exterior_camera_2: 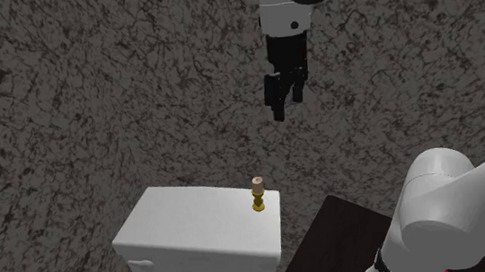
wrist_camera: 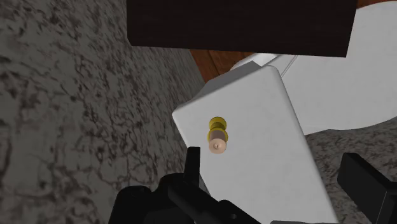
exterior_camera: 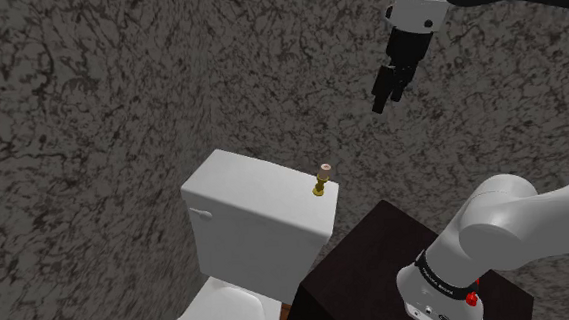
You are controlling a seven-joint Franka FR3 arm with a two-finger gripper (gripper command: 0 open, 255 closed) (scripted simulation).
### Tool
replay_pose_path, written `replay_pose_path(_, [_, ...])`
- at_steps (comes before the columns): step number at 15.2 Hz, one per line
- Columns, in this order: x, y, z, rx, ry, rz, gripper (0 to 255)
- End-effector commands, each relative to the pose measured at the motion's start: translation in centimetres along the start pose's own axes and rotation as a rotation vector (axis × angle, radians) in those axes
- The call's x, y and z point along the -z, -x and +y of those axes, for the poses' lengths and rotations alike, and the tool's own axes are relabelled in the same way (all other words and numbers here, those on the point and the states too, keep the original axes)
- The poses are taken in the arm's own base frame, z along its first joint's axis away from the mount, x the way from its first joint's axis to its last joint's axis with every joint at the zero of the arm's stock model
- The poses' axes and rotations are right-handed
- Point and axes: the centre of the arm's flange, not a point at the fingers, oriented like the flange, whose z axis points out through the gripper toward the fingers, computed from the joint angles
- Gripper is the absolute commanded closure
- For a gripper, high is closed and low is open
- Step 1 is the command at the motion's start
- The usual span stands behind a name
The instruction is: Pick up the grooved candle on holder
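Tan candle, 1, on white tank, 1 claw spread

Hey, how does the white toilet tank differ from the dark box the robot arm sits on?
The toilet tank is white; the stand is very dark brown. The tank carries the small candle on its gold holder, upright near the lid's corner toward the stand, while the stand bears the arm's base. Both are boxy with flat tops and stand side by side.
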Motion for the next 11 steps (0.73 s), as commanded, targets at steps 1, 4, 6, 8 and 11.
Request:
replay_pose_path(1, [0.0, 0.0, 0.0, 0.000, 0.000, 0.000, 0])
replay_pose_path(4, [-3.7, -1.5, 0.2, -0.006, -0.003, -0.002, 0])
replay_pose_path(6, [-6.1, -2.5, 0.4, -0.010, -0.005, -0.004, 0])
replay_pose_path(8, [-8.6, -3.5, 0.5, -0.013, -0.008, -0.005, 0])
replay_pose_path(11, [-12.2, -5.0, 0.8, -0.019, -0.011, -0.008, 0])
